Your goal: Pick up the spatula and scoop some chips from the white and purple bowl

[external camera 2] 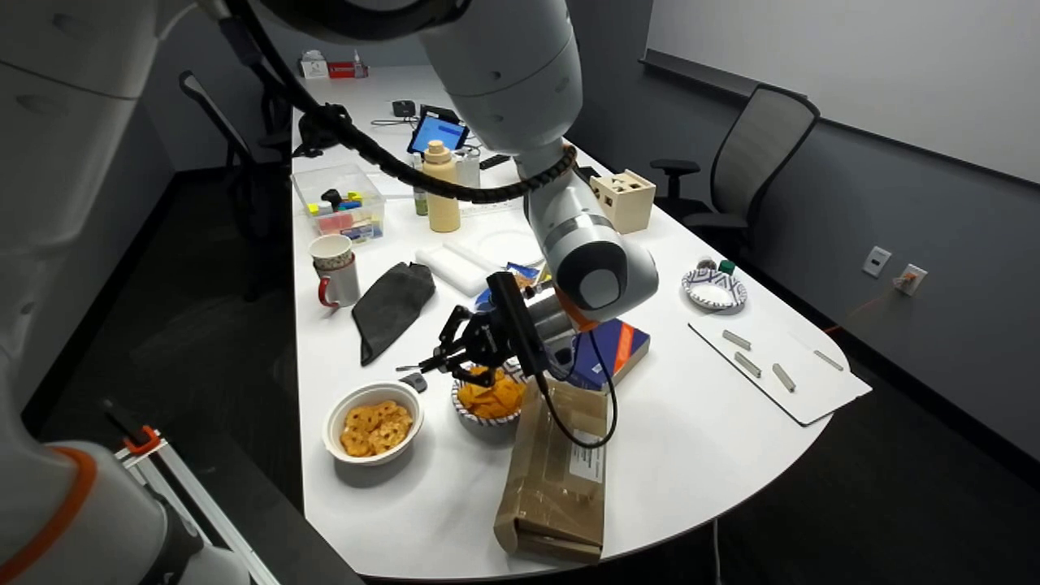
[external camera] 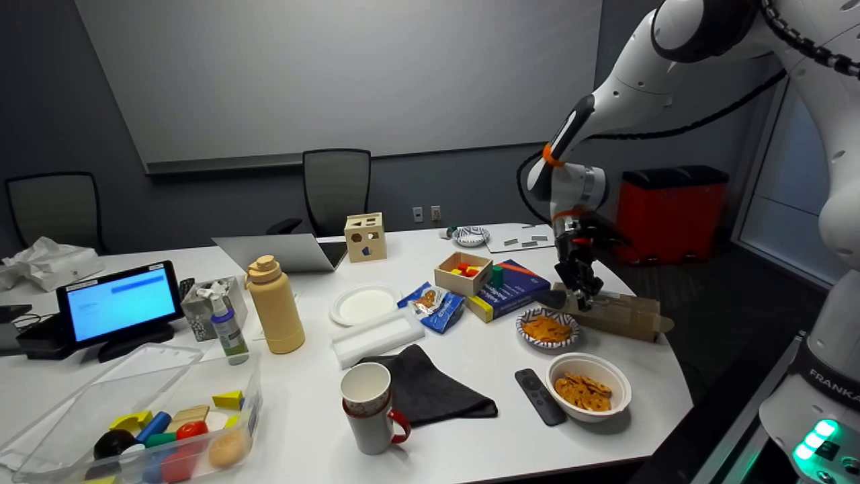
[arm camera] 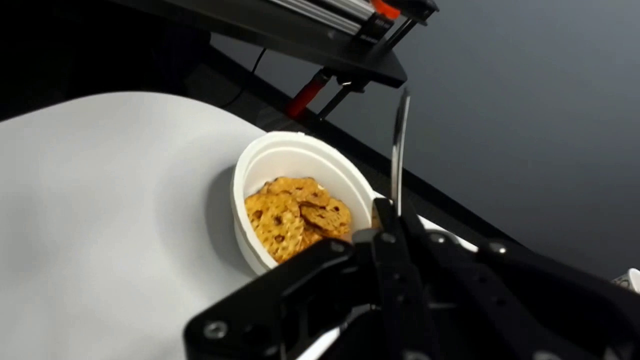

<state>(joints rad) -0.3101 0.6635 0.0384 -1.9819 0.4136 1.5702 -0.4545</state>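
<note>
My gripper is shut on the slim dark grey spatula, whose thin edge sticks out from the fingertips in the wrist view. Its tip also shows in an exterior view, roughly level. The gripper is tilted nearly sideways, above and beside the white and purple bowl. That bowl holds orange chips, which also show partly behind the gripper. The patterned bowl is out of the wrist view.
A plain white bowl of round crisps stands near the table edge; it shows in the wrist view. A brown cardboard box lies beside the patterned bowl. A blue box, remote and black cloth lie around.
</note>
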